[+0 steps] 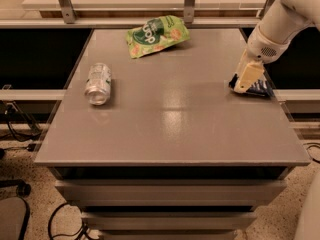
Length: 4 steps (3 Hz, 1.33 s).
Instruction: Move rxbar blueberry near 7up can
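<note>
Camera view: on the grey table [170,134] the can [97,84] lies on its side near the left edge, well apart from the blue bar [260,88] at the right edge, so the bar must cross the whole width. The gripper [243,85] is down on the bar's left end, probably for a pickup; whether it is clamped or open I cannot tell. Farther back lies a green chip bag [156,34].

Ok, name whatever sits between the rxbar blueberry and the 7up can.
Nothing visible. The gripper is at the rxbar blueberry by the right edge; bare tabletop runs to the 7up can. The green chip bag lies further back, off that line.
</note>
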Available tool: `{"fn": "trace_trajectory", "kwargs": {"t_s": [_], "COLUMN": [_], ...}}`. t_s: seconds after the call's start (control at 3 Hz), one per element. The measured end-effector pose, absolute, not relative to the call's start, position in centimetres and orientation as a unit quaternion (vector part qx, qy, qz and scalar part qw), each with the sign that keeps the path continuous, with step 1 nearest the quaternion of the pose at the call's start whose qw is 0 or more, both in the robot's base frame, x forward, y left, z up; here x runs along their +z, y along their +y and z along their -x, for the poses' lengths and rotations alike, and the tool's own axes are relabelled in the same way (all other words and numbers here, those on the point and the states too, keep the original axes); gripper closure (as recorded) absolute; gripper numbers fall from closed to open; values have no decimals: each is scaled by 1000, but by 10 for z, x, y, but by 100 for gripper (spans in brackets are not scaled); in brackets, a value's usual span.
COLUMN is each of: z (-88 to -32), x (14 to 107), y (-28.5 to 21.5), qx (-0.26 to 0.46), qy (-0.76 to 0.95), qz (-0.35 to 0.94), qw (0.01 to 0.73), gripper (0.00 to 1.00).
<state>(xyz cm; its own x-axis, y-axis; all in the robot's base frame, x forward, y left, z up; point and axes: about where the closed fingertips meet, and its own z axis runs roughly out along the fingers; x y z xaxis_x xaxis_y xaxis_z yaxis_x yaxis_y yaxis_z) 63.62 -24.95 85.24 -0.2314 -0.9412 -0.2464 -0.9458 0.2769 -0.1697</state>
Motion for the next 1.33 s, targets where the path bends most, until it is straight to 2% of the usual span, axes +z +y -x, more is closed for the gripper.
{"fn": "trace_trajectory", "kwargs": {"t_s": [0.67,1.33], "z": [-621,-625], "x": [929,934], "y": [-182,-170], "qx": [64,66], "qy": [679,663], "qz": [687,698], "qw": [249,263], "gripper": [100,100]}}
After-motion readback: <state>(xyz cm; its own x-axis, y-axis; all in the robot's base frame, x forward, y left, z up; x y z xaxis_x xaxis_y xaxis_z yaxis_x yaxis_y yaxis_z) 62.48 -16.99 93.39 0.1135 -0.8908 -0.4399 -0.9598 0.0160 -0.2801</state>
